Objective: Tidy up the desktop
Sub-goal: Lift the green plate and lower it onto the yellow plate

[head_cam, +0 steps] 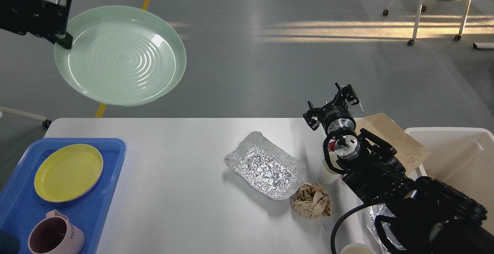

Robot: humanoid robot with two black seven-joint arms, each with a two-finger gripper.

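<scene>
The white desktop [185,207] fills the lower part of the head view. My left gripper [63,39] is shut on the rim of a pale green plate [119,57] and holds it high, beyond the desktop's far left corner, tilted toward me. My right gripper [332,105] hovers over the far right of the desktop with its fingers apart and nothing in them. A crumpled foil tray [264,165], a crumpled brown paper ball [312,200] and a white cup [326,175] lie on the desktop by my right arm.
A blue tray [15,204] at the left edge holds a yellow plate [67,172] and a pink mug [56,236]. An off-white bin [455,157] stands at the right with a brown paper bag [393,134] beside it. Another cup [357,249] sits at the front edge.
</scene>
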